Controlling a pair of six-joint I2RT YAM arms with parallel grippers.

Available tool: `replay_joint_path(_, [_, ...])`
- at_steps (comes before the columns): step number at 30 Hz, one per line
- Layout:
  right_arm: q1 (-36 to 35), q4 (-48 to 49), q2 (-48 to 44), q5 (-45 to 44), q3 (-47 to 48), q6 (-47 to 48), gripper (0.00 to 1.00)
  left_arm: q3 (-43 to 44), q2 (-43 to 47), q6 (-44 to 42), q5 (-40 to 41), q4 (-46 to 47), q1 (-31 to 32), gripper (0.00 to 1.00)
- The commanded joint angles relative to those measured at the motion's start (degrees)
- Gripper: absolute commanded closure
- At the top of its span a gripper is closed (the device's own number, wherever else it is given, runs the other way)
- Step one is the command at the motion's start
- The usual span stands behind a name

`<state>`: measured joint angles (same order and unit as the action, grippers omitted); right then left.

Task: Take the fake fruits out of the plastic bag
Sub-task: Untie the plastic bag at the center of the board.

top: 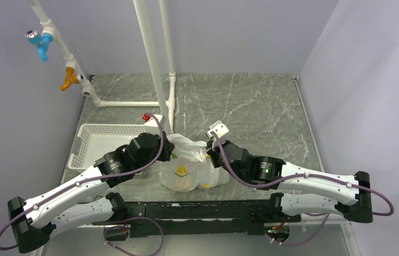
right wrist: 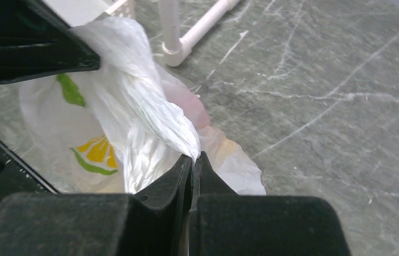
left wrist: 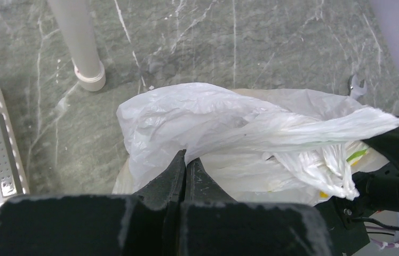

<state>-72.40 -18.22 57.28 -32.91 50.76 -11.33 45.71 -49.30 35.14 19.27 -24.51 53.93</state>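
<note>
My left gripper (left wrist: 185, 158) had its jaws pressed together on a fold of the plastic bag (left wrist: 229, 122), and my right gripper (right wrist: 193, 158) pinched a twisted strip of it likewise. I judged it best to draw the two pinches apart slowly and evenly, opening the mouth without tearing the thin film. The bag sat on the table (top: 250, 106) between the arms, crinkly, translucent white with lemon prints. The fake fruits (right wrist: 191, 108) showed only as pink and orange blurs inside. The white tray (top: 97, 140) lay beyond, leftward.
</note>
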Motion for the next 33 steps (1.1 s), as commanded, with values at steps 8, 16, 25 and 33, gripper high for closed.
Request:
replay_joint_path(8, [13.2,5.6,-9.6,8.1,-7.0,-10.6,1.00,-4.6,6.7,2.7,0.4,0.7,-0.1,0.90])
replay_joint_path(16, [15.5,12.2,-15.7,23.5,-9.3,-7.4,1.00,-1.9,8.1,-1.1,-7.4,-1.1,-0.1,0.33])
replay_joint_path(25, [15.5,12.9,-15.1,26.6,-10.1,-8.3,1.00,9.7,3.7,-11.6,-8.3,-5.3,-0.2,0.01])
replay_joint_path(33, [15.5,11.8,-17.0,25.7,-9.6,-9.5,1.00,17.6,-7.6,-17.8,-12.9,-7.1,-0.3,0.06])
